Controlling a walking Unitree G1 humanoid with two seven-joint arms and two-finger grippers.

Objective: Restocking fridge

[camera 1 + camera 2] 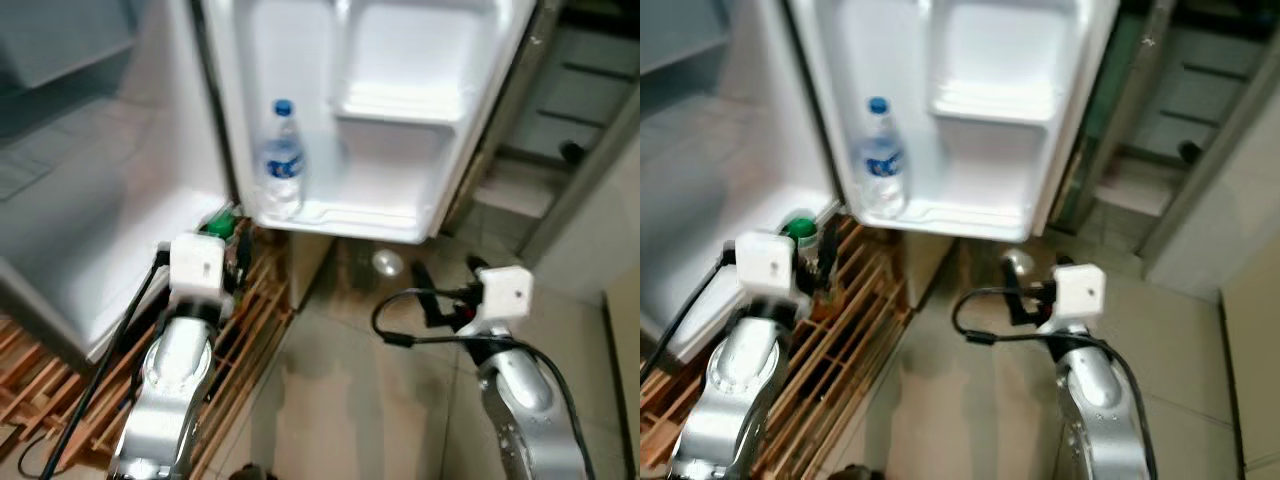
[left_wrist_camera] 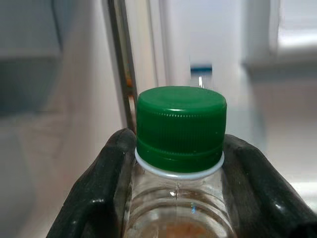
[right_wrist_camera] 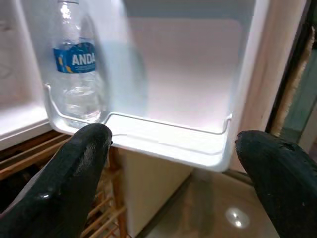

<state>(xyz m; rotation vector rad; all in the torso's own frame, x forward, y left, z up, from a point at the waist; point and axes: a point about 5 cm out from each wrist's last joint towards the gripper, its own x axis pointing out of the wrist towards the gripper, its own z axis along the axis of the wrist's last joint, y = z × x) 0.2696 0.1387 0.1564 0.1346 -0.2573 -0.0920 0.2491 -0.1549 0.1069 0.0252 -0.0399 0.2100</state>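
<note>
My left gripper [image 1: 233,243] is shut on a clear bottle with a green cap [image 2: 181,124], gripping it just under the cap, low beside the fridge's door hinge. The open fridge door [image 1: 400,60] faces me, and a water bottle [image 1: 282,160] with a blue cap and blue label stands at the left end of its bottom door shelf [image 1: 345,216]. My right gripper [image 3: 173,144] is open, its fingers wide apart, a little below and in front of that shelf's free right part.
A wooden slatted rack [image 1: 255,310] lies on the floor under the fridge body [image 1: 100,220] on the left. Tiled floor [image 1: 340,400] stretches between my arms. A metal frame and steps [image 1: 570,110] stand behind on the right.
</note>
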